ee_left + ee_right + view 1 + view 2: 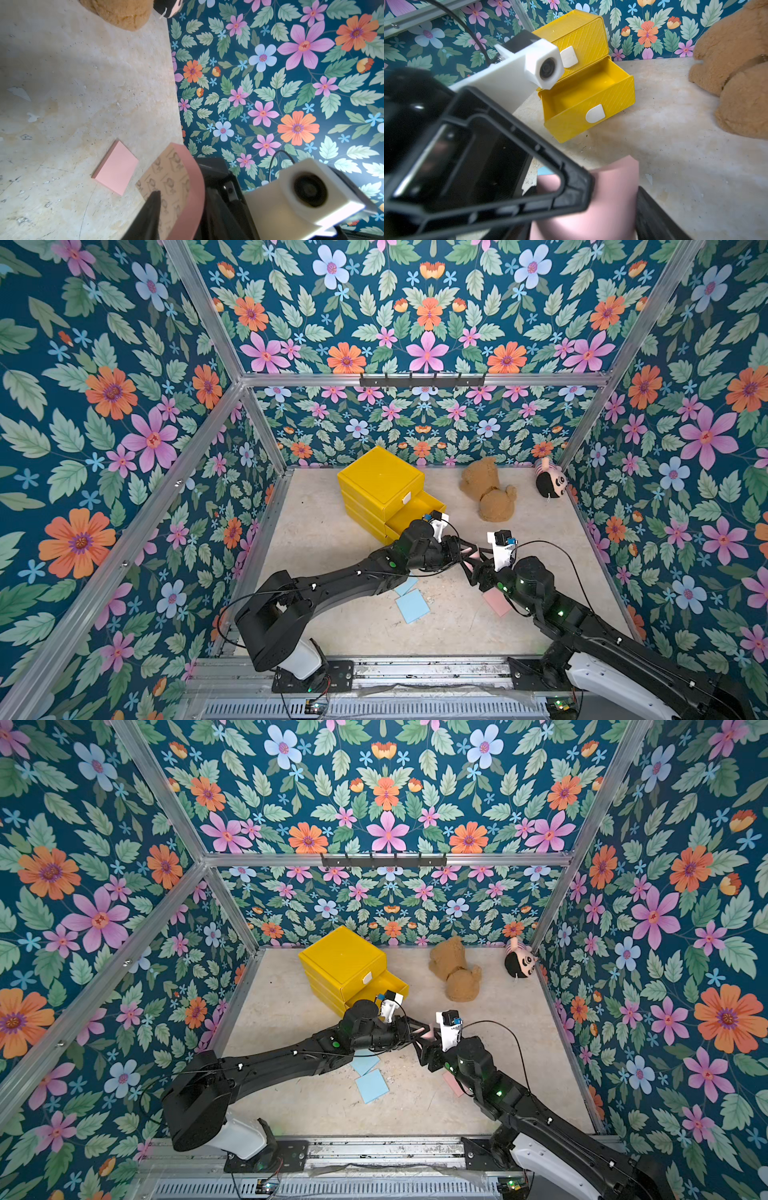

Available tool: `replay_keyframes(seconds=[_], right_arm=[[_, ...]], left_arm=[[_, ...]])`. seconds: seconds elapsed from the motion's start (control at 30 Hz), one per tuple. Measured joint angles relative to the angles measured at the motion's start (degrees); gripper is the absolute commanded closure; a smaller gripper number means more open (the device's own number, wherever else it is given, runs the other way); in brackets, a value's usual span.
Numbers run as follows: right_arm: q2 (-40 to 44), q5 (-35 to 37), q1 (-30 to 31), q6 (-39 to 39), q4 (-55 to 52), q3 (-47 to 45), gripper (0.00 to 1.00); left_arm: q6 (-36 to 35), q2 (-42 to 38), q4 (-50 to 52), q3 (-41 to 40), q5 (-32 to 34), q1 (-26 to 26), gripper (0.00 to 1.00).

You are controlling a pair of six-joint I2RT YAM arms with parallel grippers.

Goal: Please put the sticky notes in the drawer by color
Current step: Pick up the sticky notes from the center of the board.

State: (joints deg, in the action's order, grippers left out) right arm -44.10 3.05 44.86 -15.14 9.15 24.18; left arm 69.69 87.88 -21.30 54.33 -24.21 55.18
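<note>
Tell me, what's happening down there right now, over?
Left gripper holding bent pink note pad mid-air; right gripper at it, grip unclear. One drawer open, looks empty. Nothing seen blocking the way.

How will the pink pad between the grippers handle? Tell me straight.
Probably floppy: the held pink pad bows into an arc in the left wrist view. Likely light, as a pinch holds it clear of the table. Its thick edge suggests stacked sheets that could fan or slip apart.
</note>
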Motion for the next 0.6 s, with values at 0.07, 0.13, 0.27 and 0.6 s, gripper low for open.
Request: replay_keyframes(seconds=[0.07, 0.13, 0.27, 0.6], right_arm=[[0.1, -0.1, -0.1, -0.5, -0.1, 0.0, 0.27], [0.2, -0.2, -0.1, -0.7, -0.3, 0.0, 0.27], [0.4, -0.5, -0.1, -0.9, -0.5, -0.1, 0.27], [5.5, -1.6, -0.1, -3.5, -0.7, -0.4, 0.01]], left_arm=[[-0.1, 0.0, -0.3, -0.1, 0.7, -0.1, 0.78], [-0.9, -0.2, -0.4, -0.2, 1.5, -0.2, 0.82], [-1.4, -0.4, -0.3, -0.4, 2.2, -0.2, 0.9], [-5.4, -4.1, -0.2, -2.0, -2.3, -4.3, 0.98]])
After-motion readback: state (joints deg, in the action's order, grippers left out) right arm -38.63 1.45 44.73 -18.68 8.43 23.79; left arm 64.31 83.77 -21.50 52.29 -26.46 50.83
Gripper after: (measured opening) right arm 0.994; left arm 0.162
